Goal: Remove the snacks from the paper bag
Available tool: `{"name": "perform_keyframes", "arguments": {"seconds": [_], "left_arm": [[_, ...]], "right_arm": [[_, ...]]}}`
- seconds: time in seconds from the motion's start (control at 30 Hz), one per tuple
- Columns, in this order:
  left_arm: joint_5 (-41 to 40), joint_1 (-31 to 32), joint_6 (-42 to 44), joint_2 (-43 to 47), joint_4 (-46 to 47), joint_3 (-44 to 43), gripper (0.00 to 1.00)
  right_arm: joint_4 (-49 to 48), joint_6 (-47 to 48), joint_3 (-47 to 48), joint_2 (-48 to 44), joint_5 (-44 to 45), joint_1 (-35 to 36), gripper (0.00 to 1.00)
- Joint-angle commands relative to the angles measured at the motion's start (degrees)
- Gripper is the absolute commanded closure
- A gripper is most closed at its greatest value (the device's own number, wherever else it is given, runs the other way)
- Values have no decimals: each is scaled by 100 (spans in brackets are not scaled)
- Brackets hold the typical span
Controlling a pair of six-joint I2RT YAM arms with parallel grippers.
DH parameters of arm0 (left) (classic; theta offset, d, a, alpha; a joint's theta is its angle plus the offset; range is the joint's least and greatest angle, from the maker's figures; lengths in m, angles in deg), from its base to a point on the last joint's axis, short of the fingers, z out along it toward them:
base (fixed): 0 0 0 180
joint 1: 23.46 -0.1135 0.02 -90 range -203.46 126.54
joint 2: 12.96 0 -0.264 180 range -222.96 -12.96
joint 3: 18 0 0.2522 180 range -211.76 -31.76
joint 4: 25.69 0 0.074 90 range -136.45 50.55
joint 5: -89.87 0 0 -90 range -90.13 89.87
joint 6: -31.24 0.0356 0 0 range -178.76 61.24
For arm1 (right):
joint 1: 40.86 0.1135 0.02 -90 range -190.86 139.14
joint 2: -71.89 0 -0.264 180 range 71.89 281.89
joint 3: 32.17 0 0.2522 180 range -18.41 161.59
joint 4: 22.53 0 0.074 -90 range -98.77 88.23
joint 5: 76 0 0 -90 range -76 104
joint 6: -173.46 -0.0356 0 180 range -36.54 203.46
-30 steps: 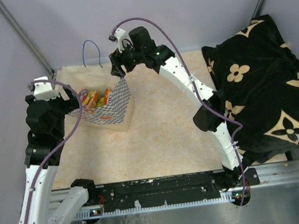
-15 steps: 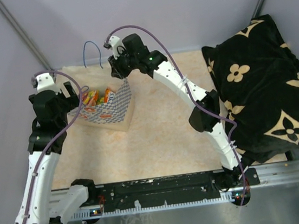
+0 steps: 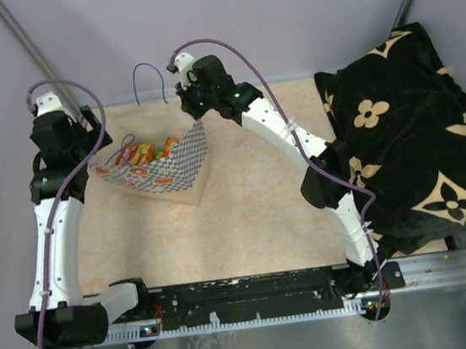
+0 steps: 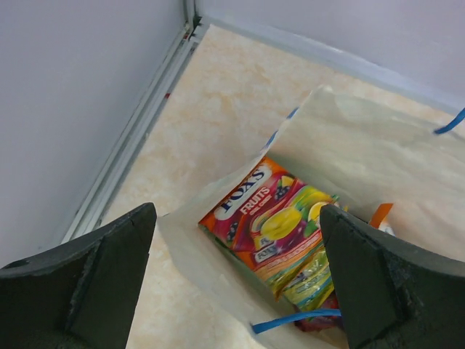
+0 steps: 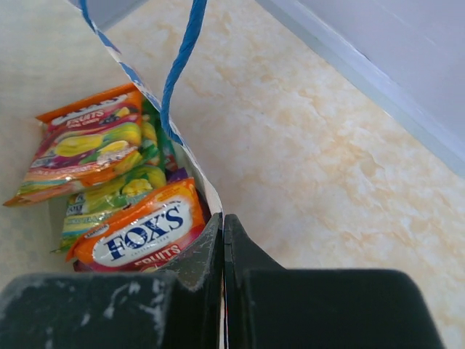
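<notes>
Two arms meet at the paper bag (image 3: 169, 175) in the overhead view. Your right gripper (image 3: 196, 118) is pinching the bag's far right rim. The bag sits at the far left of the table (image 3: 254, 206), its mouth gaping and the snacks (image 3: 141, 154) showing inside. Your left gripper (image 3: 96, 133) is just beside its left edge, and a black cloth (image 3: 415, 135) lies well off to the right.

Left wrist: your fingers (image 4: 94, 276) are spread wide over the open mouth, touching nothing. An orange packet (image 4: 265, 218) lies on top inside.

Right wrist: your jaws are pressed together on the paper edge, below the blue cord handle (image 5: 182, 65), with the snacks stacked just to the left.
</notes>
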Motion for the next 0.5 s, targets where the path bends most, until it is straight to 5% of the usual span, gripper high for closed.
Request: {"name": "perform_keyframes", "arguments": {"seconds": [0.0,0.27,0.47], "left_arm": [[276,-17,-317,-404,-499,-551,0],[962,-14,-619,-728,-402,-552,0],[1671,0,-685,-946,-222,-482,0]], "right_arm": [[-407,-387,-692,-909,1047,-150,100],[-1248,-878,-2716,-2394,1244,-791,100],[-1116,-579,-3024,-2753,1406,-1041,100]]}}
